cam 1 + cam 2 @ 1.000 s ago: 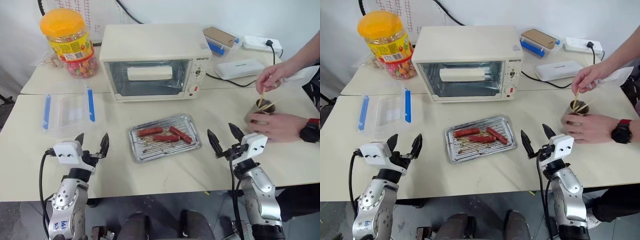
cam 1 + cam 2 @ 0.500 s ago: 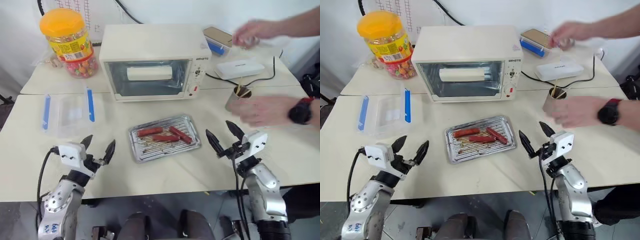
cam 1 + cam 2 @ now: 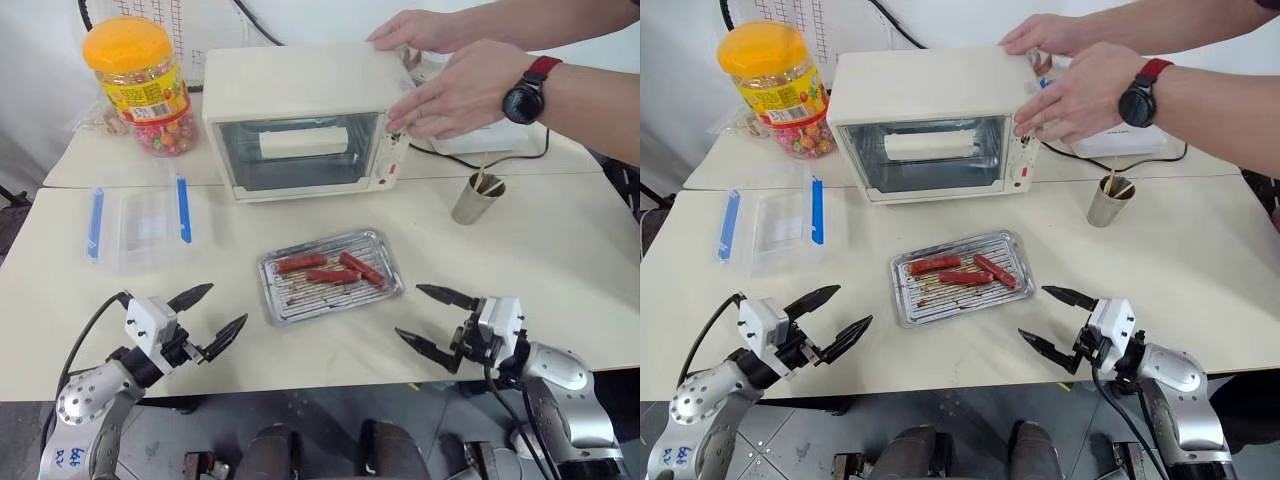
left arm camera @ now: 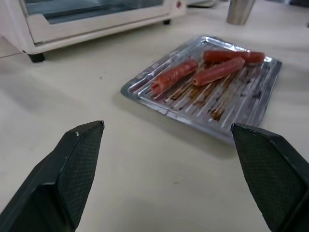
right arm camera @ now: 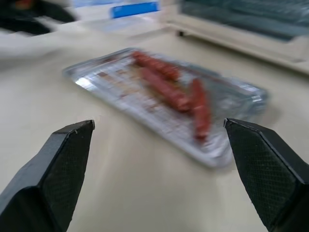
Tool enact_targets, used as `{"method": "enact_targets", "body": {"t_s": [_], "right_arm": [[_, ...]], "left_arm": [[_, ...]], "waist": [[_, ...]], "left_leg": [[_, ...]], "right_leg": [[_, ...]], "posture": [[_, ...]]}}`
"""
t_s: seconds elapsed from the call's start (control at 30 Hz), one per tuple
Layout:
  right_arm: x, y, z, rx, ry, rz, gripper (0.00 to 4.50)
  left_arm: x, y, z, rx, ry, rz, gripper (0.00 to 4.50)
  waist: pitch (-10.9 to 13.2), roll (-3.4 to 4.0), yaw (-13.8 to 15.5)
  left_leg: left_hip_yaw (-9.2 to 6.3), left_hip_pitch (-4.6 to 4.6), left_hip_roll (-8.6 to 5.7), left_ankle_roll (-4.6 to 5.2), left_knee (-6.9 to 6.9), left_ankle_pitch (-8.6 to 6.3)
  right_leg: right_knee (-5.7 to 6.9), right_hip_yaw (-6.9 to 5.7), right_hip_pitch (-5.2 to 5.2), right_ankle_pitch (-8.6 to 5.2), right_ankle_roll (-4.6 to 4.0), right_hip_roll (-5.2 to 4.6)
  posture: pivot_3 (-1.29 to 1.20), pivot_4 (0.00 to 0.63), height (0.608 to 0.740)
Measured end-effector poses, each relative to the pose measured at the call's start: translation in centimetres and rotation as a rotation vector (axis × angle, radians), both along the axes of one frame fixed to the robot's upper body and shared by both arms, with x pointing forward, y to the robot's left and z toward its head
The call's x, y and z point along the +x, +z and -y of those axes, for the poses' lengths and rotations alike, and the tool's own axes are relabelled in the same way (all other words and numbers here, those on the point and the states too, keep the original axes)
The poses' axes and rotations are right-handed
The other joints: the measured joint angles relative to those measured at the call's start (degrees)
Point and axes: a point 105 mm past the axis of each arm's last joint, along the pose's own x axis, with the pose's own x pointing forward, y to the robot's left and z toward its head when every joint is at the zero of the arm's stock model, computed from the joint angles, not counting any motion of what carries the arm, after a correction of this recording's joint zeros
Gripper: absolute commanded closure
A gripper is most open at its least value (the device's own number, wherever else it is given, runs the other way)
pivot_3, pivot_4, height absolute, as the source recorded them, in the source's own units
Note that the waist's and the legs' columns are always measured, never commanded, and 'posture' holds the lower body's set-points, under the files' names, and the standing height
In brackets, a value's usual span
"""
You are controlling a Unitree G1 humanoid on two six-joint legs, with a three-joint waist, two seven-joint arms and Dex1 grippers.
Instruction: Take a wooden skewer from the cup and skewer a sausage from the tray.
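Looking down from the head, the tray (image 3: 330, 275) with three sausages (image 3: 327, 271) sits mid-counter, the cup (image 3: 477, 199) near the oven (image 3: 305, 120). Left gripper (image 3: 212, 318) and right gripper (image 3: 432, 320) gape empty. Both wrist views face the tray, fingers spread wide.

The person's hands (image 3: 455, 90), which a second ago were at the cup (image 3: 476, 199) near the right edge of the surface (image 3: 560, 260), now reach to the toaster oven (image 3: 305, 120). The cup now stands alone farther in, near the oven's right corner. Both robot claws have turned inward toward the tray (image 3: 330, 275), the left claw (image 3: 208, 320) and right claw (image 3: 432, 322) each with fingers spread wide.
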Motion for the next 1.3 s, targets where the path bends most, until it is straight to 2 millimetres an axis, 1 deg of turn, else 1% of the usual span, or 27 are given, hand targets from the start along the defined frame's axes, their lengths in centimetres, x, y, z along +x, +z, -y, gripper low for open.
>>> {"method": "enact_targets", "body": {"t_s": [0.07,0.13,0.2,0.23,0.37,0.6,0.8,0.97,1.1,1.2,1.3], "right_arm": [[-0.4,-0.3,0.1,-0.004,0.005,-0.003,0.0],[-0.6,-0.4,0.4,-0.012,-0.013,0.008,0.0],[-0.5,-0.7,1.5,-0.031,-0.077,0.019,0.0],[-0.5,-0.8,1.7,-0.032,-0.087,0.016,0.0],[-0.8,-1.1,1.8,-0.002,-0.085,-0.033,0.0],[-0.9,-1.3,1.8,0.012,-0.095,-0.064,0.0],[-0.5,-1.0,1.1,0.02,-0.071,-0.047,0.0],[-0.2,-0.9,0.6,0.018,-0.059,-0.036,0.0],[0.2,-0.5,0.0,0.018,-0.044,-0.014,0.0],[0.7,0.0,-0.2,0.022,-0.043,0.011,0.0],[0.9,0.0,-0.2,0.021,-0.045,0.013,0.0]], "left_arm": [[0.4,0.0,0.0,0.007,-0.017,-0.002,0.03],[0.4,-0.3,-0.2,0.022,-0.029,-0.021,0.03],[0.1,-0.4,-0.3,0.025,-0.042,-0.031,0.03],[0.1,-0.4,-0.3,0.023,-0.044,-0.035,0.03],[0.1,-0.5,-0.3,0.02,-0.045,-0.044,0.03],[0.4,-0.1,-0.4,0.019,-0.022,-0.038,0.03],[1.8,1.2,-0.1,0.018,-0.001,0.011,0.03],[1.9,0.9,-0.2,0.029,0.015,0.007,0.03],[2.2,1.1,-0.3,0.057,0.027,0.035,0.03],[2.7,0.9,-0.6,0.074,0.041,0.041,0.03],[2.7,1.0,-0.5,0.081,0.043,0.048,0.03]], "waist": [[0.0,-0.01,-0.15],[0.0,-0.01,-0.19],[0.0,-0.01,-0.22],[0.0,-0.01,-0.23],[0.0,-0.01,-0.23],[0.0,-0.01,-0.07],[0.0,-0.01,-0.15],[0.0,-0.01,-0.2],[0.0,-0.01,-0.1],[0.0,-0.01,-0.06],[0.0,-0.01,-0.08]], "left_leg": [[0.0,0.0,0.0,0.0,-0.01,0.0],[-0.01,0.0,0.0,0.0,-0.02,0.0],[-0.01,0.0,0.0,0.0,-0.01,0.0],[0.0,0.0,0.02,0.0,-0.01,0.0],[0.0,0.01,0.02,0.0,0.0,0.0],[-0.01,0.01,0.01,0.0,0.0,0.0],[-0.02,0.02,0.0,-0.01,0.0,0.0],[-0.01,0.01,0.01,0.0,0.01,0.0],[-0.01,0.01,0.0,0.0,0.02,0.0],[-0.01,0.01,-0.01,0.0,0.02,0.0],[-0.02,0.01,-0.01,0.0,0.01,0.0]], "right_leg": [[0.01,-0.01,0.0,0.0,0.0,0.0],[0.02,-0.02,-0.01,0.0,0.0,0.0],[0.01,-0.02,-0.01,0.0,0.0,0.0],[0.01,-0.02,-0.01,0.0,0.0,0.0],[0.02,-0.01,0.0,0.0,0.0,0.0],[0.02,0.0,0.0,0.0,0.0,-0.01],[0.04,-0.02,0.0,0.0,0.01,-0.01],[0.04,-0.03,0.0,0.0,0.01,0.0],[0.04,-0.02,0.0,0.0,0.01,0.0],[0.04,-0.02,0.0,0.0,0.01,0.0],[0.04,-0.04,0.0,0.0,0.01,0.0]], "posture": [[0.0,0.15,0.74],[0.0,0.15,0.74],[0.0,0.15,0.74],[0.0,0.15,0.74],[0.0,0.15,0.74],[0.0,0.15,0.74],[0.0,0.15,0.74],[0.0,0.15,0.74],[0.0,0.15,0.74],[0.0,0.15,0.74],[0.0,0.15,0.74]]}}
